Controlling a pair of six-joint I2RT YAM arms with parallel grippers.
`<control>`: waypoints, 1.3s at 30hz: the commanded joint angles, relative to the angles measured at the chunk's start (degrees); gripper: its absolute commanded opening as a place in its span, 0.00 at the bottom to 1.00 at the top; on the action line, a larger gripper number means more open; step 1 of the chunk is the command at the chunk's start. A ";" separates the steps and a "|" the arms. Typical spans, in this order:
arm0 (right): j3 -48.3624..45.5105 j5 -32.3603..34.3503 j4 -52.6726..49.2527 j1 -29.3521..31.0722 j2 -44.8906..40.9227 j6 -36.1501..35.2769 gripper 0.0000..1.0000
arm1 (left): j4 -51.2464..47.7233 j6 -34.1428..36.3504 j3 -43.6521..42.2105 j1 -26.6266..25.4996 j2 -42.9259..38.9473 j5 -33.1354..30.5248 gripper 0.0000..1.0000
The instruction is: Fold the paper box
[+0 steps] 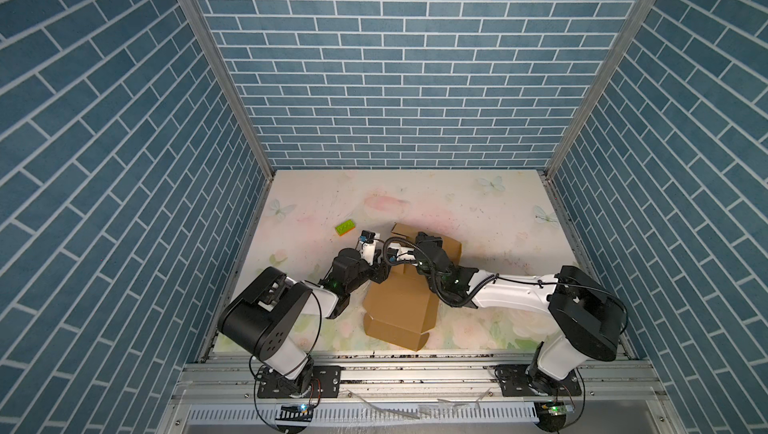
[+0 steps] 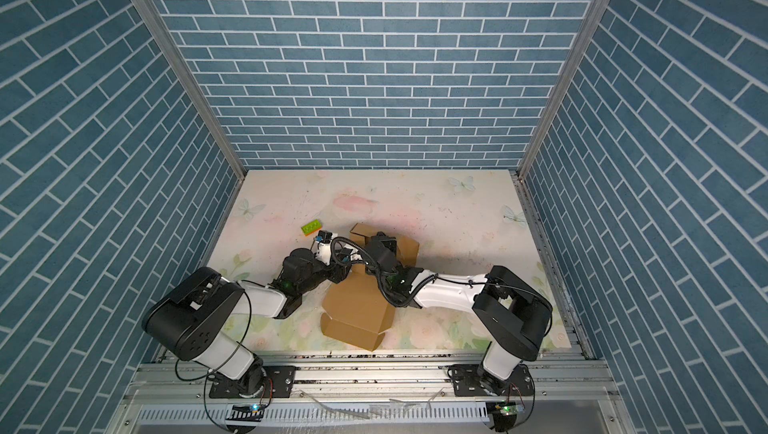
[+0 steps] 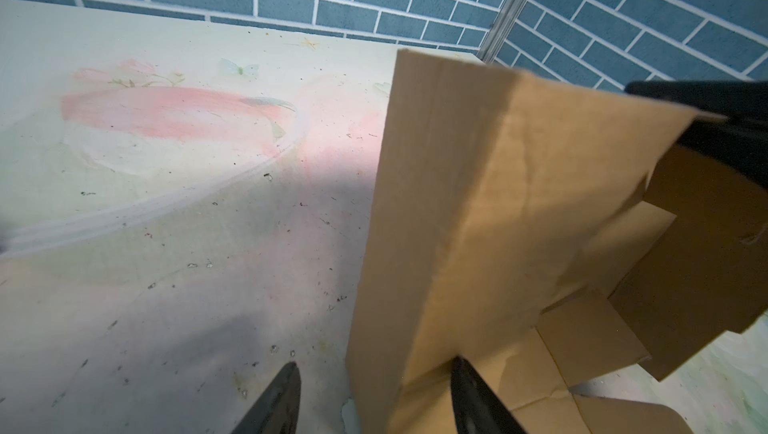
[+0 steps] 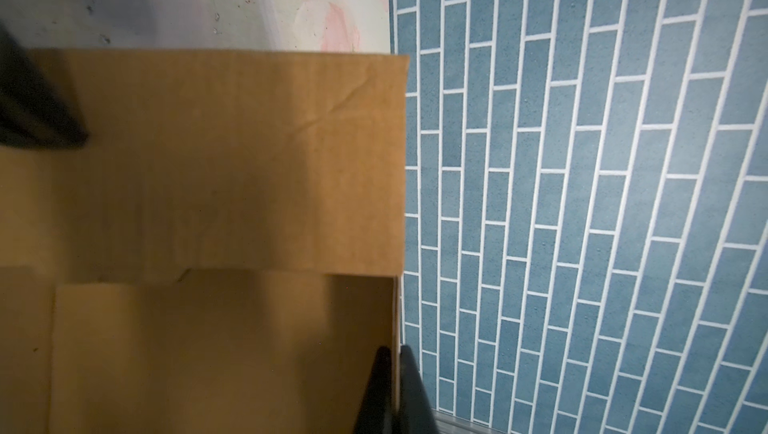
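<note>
Soft shadows, dim blurry wrist views

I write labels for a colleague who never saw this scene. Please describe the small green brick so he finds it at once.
Look at the pale floral table. Near its middle lies the brown paper box; left of the box's far corner, lying apart from it, is the green brick. It is the only bright green thing, and far smaller than the box.

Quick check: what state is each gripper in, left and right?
Left gripper: open, jaws at a raised panel of the paper box.
Right gripper: closed on a paper box wall edge.
</note>
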 commanded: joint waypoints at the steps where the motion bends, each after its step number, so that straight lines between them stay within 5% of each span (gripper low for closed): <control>1: -1.45 0.14 1.13 1.55 0.92 -2.16 0.00 | 1.22 1.36 -0.32 -0.61 1.12 -3.17 0.59; 13: -2.52 -0.33 1.27 2.24 -0.92 -0.74 0.00 | 5.36 1.53 0.92 -0.83 2.92 -2.93 0.59; 23: -2.95 -0.89 1.02 2.10 -1.75 0.01 0.00 | 3.66 2.23 4.11 -0.87 3.83 -1.58 0.39; 39: -2.87 -1.39 1.03 2.11 -1.38 0.60 0.01 | 2.98 1.72 5.00 -0.85 2.71 -2.36 0.26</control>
